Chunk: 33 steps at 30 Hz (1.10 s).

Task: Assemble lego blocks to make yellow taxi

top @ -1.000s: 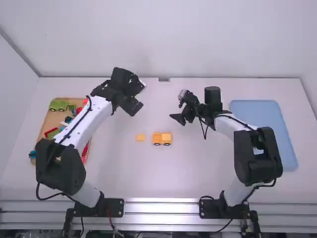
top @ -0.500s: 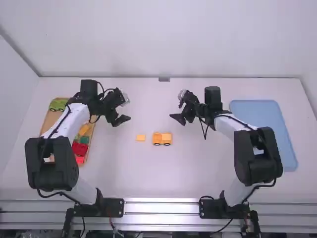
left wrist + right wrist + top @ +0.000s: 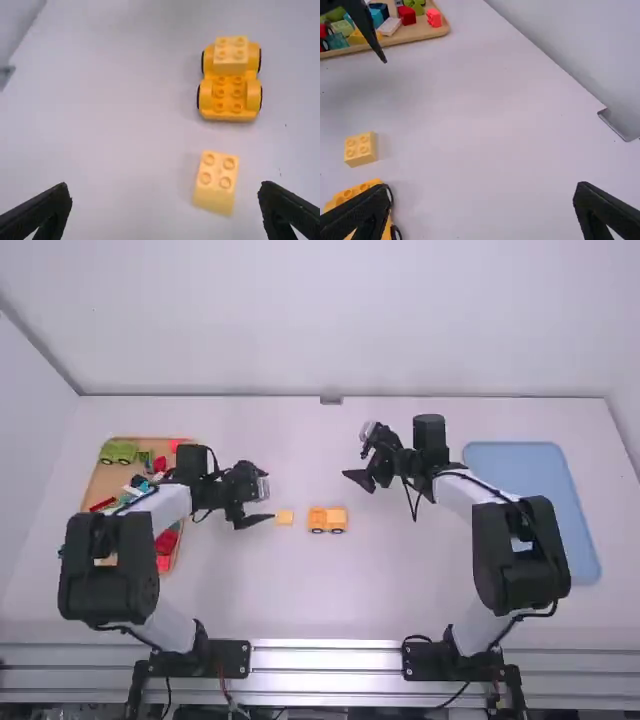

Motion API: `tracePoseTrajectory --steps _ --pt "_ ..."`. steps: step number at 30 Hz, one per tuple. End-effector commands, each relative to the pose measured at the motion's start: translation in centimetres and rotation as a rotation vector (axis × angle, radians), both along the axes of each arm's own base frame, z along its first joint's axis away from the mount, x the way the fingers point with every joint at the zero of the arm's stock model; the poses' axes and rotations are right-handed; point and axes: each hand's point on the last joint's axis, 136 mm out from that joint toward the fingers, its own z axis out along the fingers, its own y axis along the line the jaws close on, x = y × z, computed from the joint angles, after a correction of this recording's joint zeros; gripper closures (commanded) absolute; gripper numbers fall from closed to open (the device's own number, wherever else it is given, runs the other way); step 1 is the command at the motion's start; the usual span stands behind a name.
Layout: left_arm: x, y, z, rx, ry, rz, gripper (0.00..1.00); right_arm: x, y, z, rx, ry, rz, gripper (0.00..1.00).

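While table [image 3: 400,590] carries all, blue tray [image 3: 530,490] lies right, wooden tray [image 3: 98,485] of mixed blocks left. Left gripper [image 3: 256,521]: fingers spread, nothing between, near loose block. Right gripper [image 3: 358,483]: also spread, empty, beyond wheeled yellow car [image 3: 327,520]. Car mid-table, paler block [image 3: 230,60] on one end. Loose yellow block [image 3: 285,517] beside car, left, studs up.

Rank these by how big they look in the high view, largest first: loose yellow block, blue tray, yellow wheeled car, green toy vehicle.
1. Blue tray
2. Yellow wheeled car and green toy vehicle: too alike to rank against each other
3. Loose yellow block
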Motion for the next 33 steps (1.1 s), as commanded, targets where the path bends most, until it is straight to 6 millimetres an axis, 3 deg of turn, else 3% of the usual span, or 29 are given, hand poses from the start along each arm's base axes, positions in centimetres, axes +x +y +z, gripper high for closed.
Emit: tracePoseTrajectory --steps 1,8,14,21,29,33 --pt "-0.7 -1.6 0.2 -0.113 -0.012 -0.083 0.01 -0.4 0.1 0.1 0.008 0.005 0.006 0.01" --pt "-0.2 -2.3 -2.4 -0.194 0.081 -0.134 0.01 -0.4 0.1 0.1 0.009 0.005 0.008 0.01" --pt "-1.7 -2.3 -3.9 -0.143 0.092 -0.274 0.01 -0.5 0.0 -0.1 0.009 0.023 0.003 0.01" --pt "-2.5 -2.4 -6.0 -0.137 0.106 -0.305 0.01 -0.5 0.1 -0.1 0.008 0.024 0.005 0.02" --pt "-1.8 -2.5 -7.6 -0.12 -0.005 -0.312 0.01 -0.6 0.0 -0.2 0.007 0.031 0.003 0.02" --pt "-1.9 -2.9 -7.2 -0.2 0.072 -0.243 0.01 -0.6 0.0 -0.2 0.006 0.032 0.003 0.01"
